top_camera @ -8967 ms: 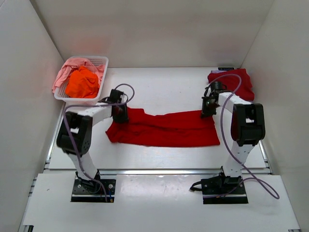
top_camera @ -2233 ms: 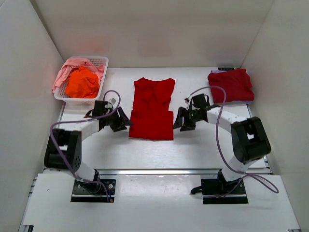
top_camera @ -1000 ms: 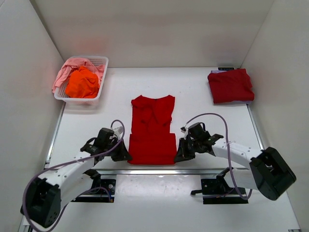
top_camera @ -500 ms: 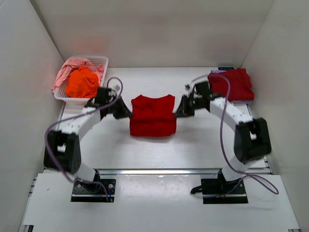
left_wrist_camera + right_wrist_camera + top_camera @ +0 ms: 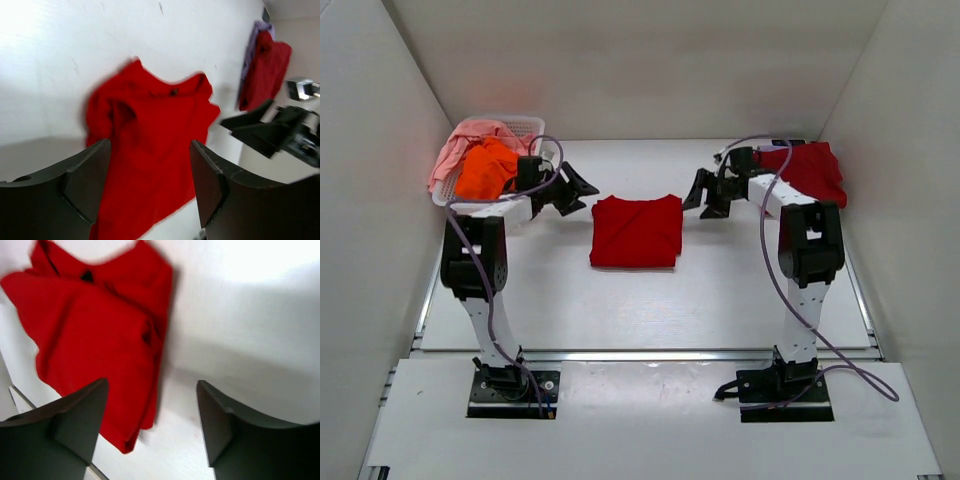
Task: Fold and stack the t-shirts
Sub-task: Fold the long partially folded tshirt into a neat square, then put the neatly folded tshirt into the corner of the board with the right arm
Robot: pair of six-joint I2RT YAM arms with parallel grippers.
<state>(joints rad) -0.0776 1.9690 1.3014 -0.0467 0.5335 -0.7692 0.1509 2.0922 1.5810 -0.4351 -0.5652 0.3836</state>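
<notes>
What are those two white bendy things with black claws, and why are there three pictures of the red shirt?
Those are two robot arms, the left arm and the right arm, bolted to a white table. The big picture looks down from a camera above them. The other two come from little cameras on the wrists, so each arm's own black fingers show at the bottom. In the middle lies a bright red t-shirt, folded into a neat square. In the far right corner is a darker red shirt, also folded. At the far left, a white basket holds a pink cloth and an orange cloth. Both pairs of fingers are open, one on each side of the bright shirt, and they hold nothing.
</notes>
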